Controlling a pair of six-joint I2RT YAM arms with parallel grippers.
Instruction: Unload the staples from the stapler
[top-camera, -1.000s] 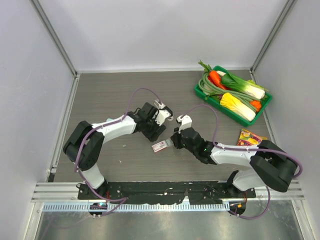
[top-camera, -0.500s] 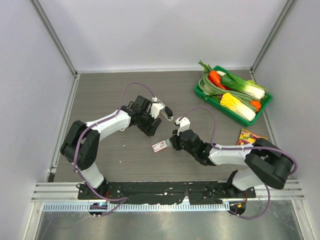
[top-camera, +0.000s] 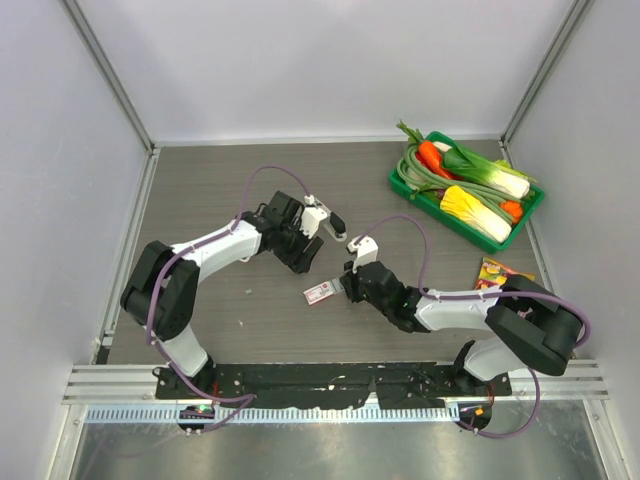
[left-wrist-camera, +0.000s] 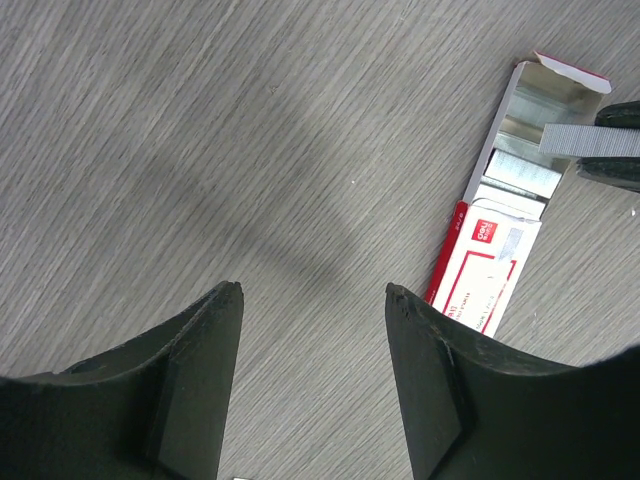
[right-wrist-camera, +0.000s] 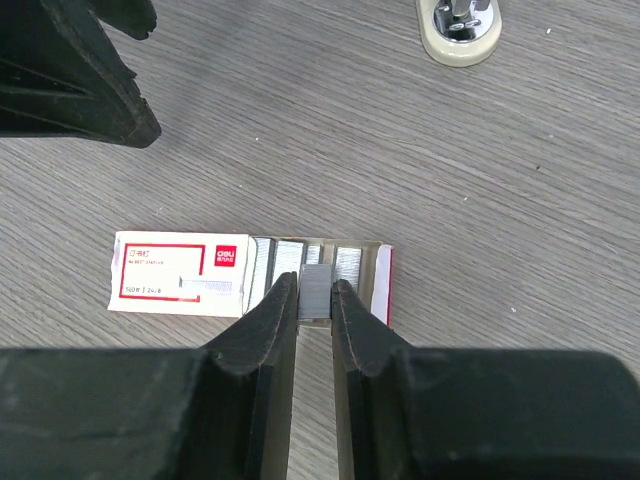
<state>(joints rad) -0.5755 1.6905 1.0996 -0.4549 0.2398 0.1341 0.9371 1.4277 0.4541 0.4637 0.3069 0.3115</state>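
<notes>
While right tool (right-wrist-camera: 314, 284) pinches staples (right-wrist-camera: 316, 298) | left tool (left-wrist-camera: 313, 291) spread | stapler (right-wrist-camera: 458, 25) apparently well beyond

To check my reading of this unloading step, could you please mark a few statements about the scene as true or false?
1. The right gripper pinches a strip of staples over the open end of the red-and-white box. True.
2. The left gripper is shut on the stapler. False: it is open and empty, over bare table.
3. The red-and-white box is closed. False: one end is open, with rows of staples showing inside.
4. The stapler lies on the table, held by neither gripper. True.
</notes>
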